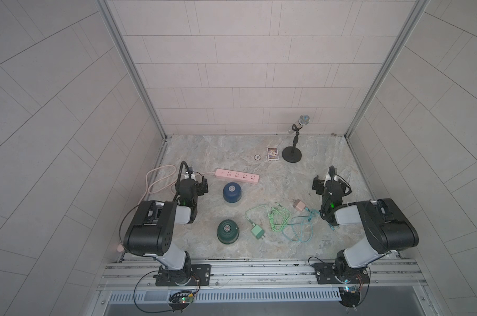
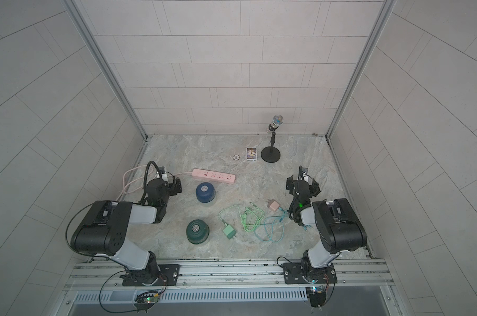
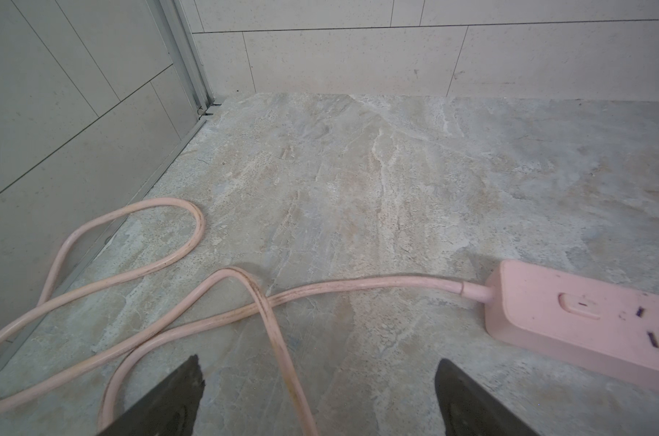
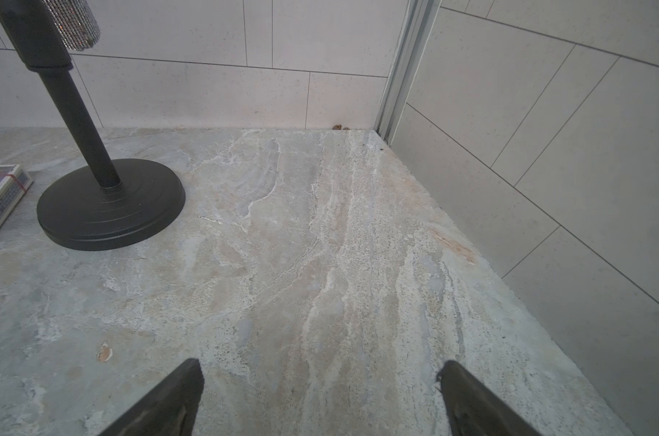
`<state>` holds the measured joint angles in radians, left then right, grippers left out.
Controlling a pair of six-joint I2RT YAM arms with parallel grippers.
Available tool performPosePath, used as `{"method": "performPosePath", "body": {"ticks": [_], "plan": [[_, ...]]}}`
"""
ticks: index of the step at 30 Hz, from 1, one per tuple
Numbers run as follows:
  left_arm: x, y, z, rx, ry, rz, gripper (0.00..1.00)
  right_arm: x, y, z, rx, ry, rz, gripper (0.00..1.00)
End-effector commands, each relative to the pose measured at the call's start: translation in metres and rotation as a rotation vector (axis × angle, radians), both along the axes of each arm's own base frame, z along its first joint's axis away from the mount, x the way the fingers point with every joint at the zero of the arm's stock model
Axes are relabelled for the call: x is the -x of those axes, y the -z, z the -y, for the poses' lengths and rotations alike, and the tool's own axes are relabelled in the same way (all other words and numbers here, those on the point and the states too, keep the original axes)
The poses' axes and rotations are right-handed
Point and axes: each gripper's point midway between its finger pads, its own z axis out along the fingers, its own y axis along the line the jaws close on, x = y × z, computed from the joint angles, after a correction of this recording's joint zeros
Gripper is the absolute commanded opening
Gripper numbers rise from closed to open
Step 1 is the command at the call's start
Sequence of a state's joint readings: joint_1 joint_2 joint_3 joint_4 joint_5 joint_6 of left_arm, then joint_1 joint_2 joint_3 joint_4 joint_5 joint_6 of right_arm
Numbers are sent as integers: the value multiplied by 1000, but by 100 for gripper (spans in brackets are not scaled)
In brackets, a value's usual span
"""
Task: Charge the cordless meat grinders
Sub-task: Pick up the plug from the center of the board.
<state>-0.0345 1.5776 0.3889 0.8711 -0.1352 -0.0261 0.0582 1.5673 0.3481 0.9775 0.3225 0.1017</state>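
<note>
In both top views, two cordless meat grinders stand on the stone floor: a dark blue dome (image 1: 232, 192) (image 2: 205, 192) just in front of the pink power strip (image 1: 237, 176) (image 3: 584, 321), and a dark green dome (image 1: 227, 231) (image 2: 197, 231) nearer the front rail. My left gripper (image 1: 194, 182) (image 3: 318, 364) is open and empty, left of the blue grinder, over the strip's pink cord (image 3: 275, 339). My right gripper (image 1: 330, 183) (image 4: 320, 366) is open over bare floor at the right. Neither grinder shows in the wrist views.
A green plug adapter (image 1: 257, 233) and a pink adapter (image 1: 299, 205) lie among tangled green (image 1: 278, 219) and teal (image 1: 300, 227) cables, right of the grinders. A microphone stand (image 1: 292, 157) (image 4: 108, 204) and a card box (image 1: 272, 154) are at the back. Tiled walls close three sides.
</note>
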Motion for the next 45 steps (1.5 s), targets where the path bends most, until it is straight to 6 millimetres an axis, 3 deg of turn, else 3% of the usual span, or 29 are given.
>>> {"method": "performPosePath", "body": {"ticks": [1, 5, 10, 18, 23, 28, 37, 45], "plan": [[-7, -10, -2, -14, 4, 37, 100, -2, -3, 2, 11, 11, 9, 99], [-8, -9, -2, -9, 3, 30, 100, -2, -1, 2, -3, 1, 6, 99], [-5, -23, -2, 5, 10, 44, 100, -8, -12, 0, -31, -35, -7, 99], [1, -43, 7, 51, 40, -171, 99, -20, -38, -46, -92, -302, -241, 85], [9, -54, 28, 179, 74, -241, 94, 3, -27, -94, -94, -485, -428, 82], [26, -60, 51, 206, 132, -298, 93, 37, -10, -133, 98, -693, -603, 83], [50, -79, 70, 254, 185, -276, 94, 73, 13, -145, 165, -888, -774, 87], [64, -73, 81, 293, 205, -322, 93, 92, 29, -158, 107, -974, -880, 87]]}}
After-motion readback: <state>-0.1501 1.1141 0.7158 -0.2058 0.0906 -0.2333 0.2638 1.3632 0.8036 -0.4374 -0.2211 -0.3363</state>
